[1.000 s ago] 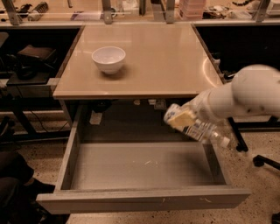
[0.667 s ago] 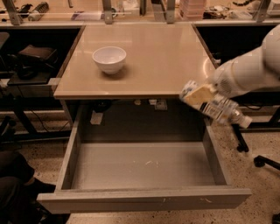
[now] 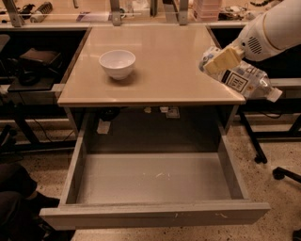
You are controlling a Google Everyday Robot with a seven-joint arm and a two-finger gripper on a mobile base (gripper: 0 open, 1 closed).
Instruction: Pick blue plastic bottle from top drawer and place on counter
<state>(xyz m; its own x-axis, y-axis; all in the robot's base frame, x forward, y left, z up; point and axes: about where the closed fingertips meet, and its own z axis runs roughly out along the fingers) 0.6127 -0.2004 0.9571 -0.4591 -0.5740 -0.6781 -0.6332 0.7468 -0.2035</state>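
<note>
My gripper (image 3: 220,61) is at the right edge of the counter (image 3: 155,66), shut on the blue plastic bottle (image 3: 242,79). The bottle is tilted, its white cap pointing down to the right, beyond the counter's right front corner. It hangs a little above counter height. The white arm reaches in from the upper right. The top drawer (image 3: 155,181) stands pulled open below the counter, with its grey floor bare.
A white round bowl (image 3: 117,63) sits on the counter's left part. A cluttered workbench with metal posts (image 3: 115,12) runs along the back. Dark shelving (image 3: 28,70) is on the left, and chair legs and wheels (image 3: 277,172) stand on the floor at the right.
My gripper has lifted the bottle up and to the right, from above the drawer's right side to the counter's right edge.
</note>
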